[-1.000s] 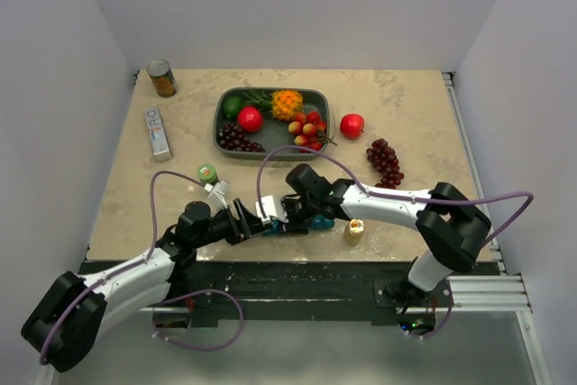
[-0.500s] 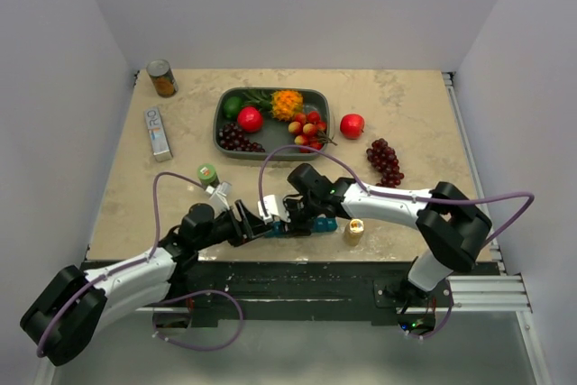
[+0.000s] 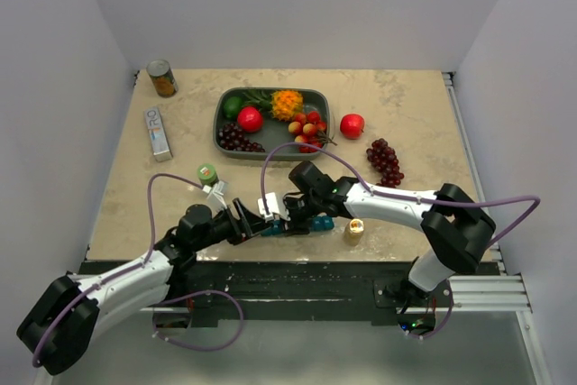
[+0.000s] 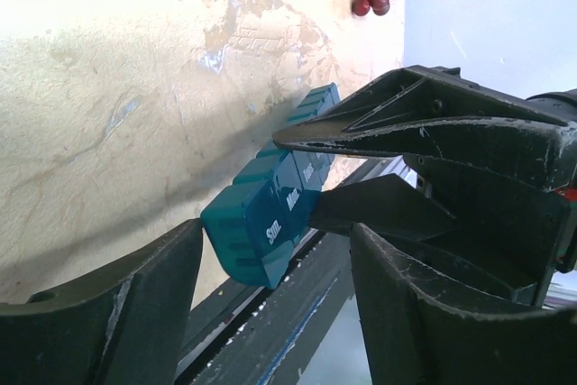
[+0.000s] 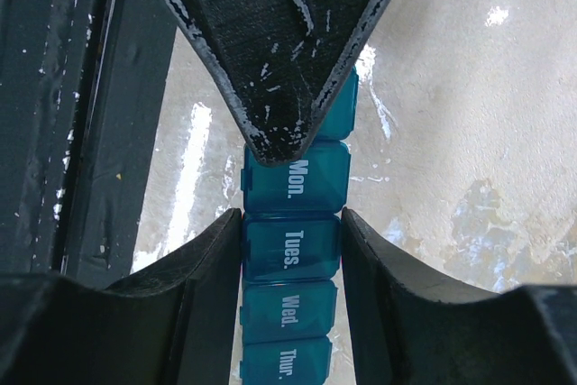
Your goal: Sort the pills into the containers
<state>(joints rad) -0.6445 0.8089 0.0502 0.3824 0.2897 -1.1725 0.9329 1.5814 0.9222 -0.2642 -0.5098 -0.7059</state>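
The containers (image 5: 290, 245) are a teal strip of day-labelled lidded compartments held just above the table, close to its near edge, also seen as the containers (image 3: 317, 222) and, with their "Sun." end nearest, as the containers (image 4: 270, 214). My right gripper (image 5: 290, 223) is shut on the strip, its pads against both sides of the "Tues." box; from above, the right gripper (image 3: 287, 220) covers the strip's middle. My left gripper (image 4: 275, 241) stands open around the strip's "Sun." end, and one left finger (image 5: 279, 60) lies over that end. The left gripper (image 3: 261, 223) faces the right one. No pills show.
A small green bottle (image 3: 207, 172) stands just behind the left arm. A small gold object (image 3: 355, 229) sits right of the strip. Farther back are a dark grey fruit tray (image 3: 216, 137), a red apple (image 3: 352, 125), grapes (image 3: 386, 161), a can (image 3: 161, 77) and a flat box (image 3: 158, 132).
The left arm has shifted slightly and the right arm's elbow has drifted a little to the right. Both grippers and the strip stay where they were.
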